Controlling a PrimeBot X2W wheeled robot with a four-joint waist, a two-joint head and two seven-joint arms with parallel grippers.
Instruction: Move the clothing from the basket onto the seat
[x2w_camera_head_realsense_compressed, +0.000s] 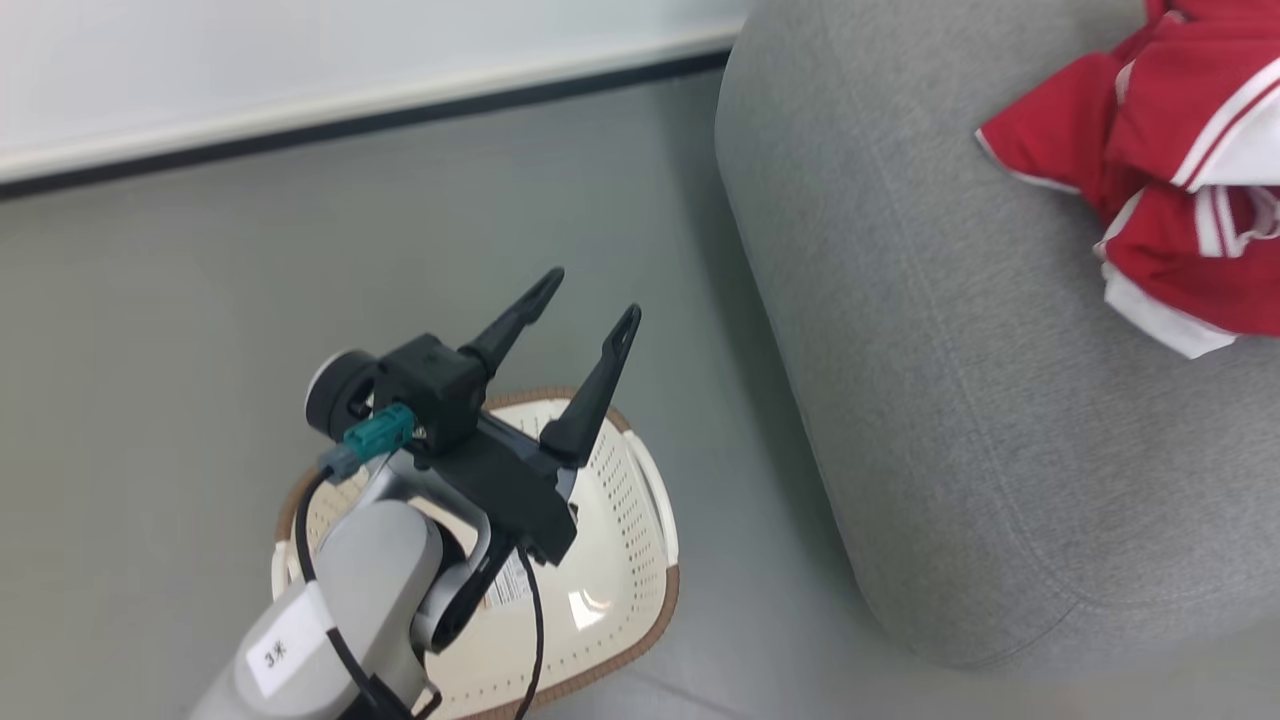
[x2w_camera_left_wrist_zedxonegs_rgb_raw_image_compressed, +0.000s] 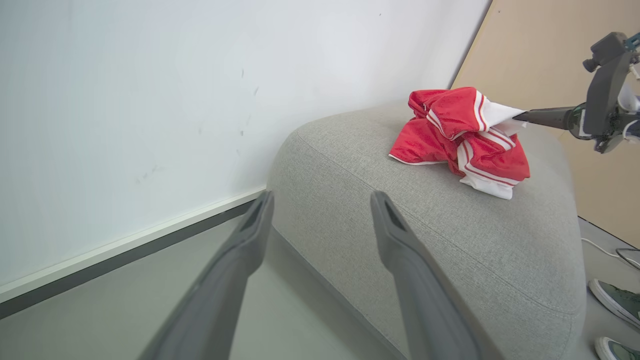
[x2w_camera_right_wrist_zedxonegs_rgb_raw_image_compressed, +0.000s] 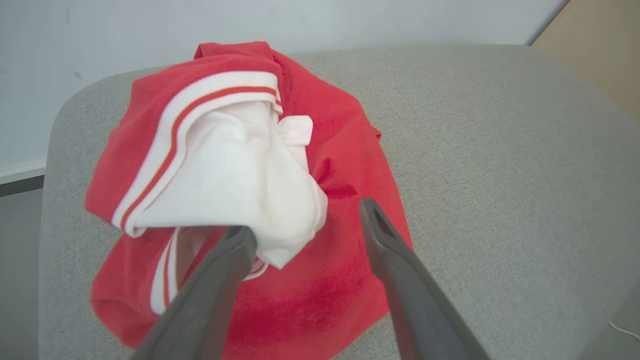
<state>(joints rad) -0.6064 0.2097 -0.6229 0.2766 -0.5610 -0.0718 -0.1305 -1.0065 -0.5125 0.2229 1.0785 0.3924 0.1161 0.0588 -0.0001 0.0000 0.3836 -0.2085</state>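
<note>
Well, clothing: the bright red soft clothing (x2w_camera_head_realsense_compressed: 1170, 170) with white stripes and white edges lies in a crumpled heap on top of the seat, near a rounded corner.
Seat: the big grey fabric seat (x2w_camera_head_realsense_compressed: 950, 380) with round corners and a sewn seam stands on the floor, just beside the basket.
Basket: the cream-white plastic basket (x2w_camera_head_realsense_compressed: 625, 490), full of little holes and with a brown woven-look rim, sits on the floor under the left arm.
Right gripper: the right gripper (x2w_camera_right_wrist_zedxonegs_rgb_raw_image_compressed: 305, 220) with two long dark fingers hangs just over the heap. Its jaws are spread wide and pinch nothing.
Clothing and right jaws: a white fold of the clothing bulges up between the two finger tips. It touches the finger on the left of the right wrist view and is apart from the other one. Red cloth lies under both fingers.
Left gripper: the left gripper (x2w_camera_head_realsense_compressed: 592, 295) is up in the air above the basket. Its jaws are wide apart with nothing between them.
Clothing and left jaws: well apart. The heap lies far past the finger tips.
Floor: the smooth grey floor (x2w_camera_head_realsense_compressed: 300, 250) runs up to a white wall (x2w_camera_left_wrist_zedxonegs_rgb_raw_image_compressed: 125, 100).
Shoes: a person's two shoes (x2w_camera_left_wrist_zedxonegs_rgb_raw_image_compressed: 617, 300) stand on the floor by the seat.
</note>
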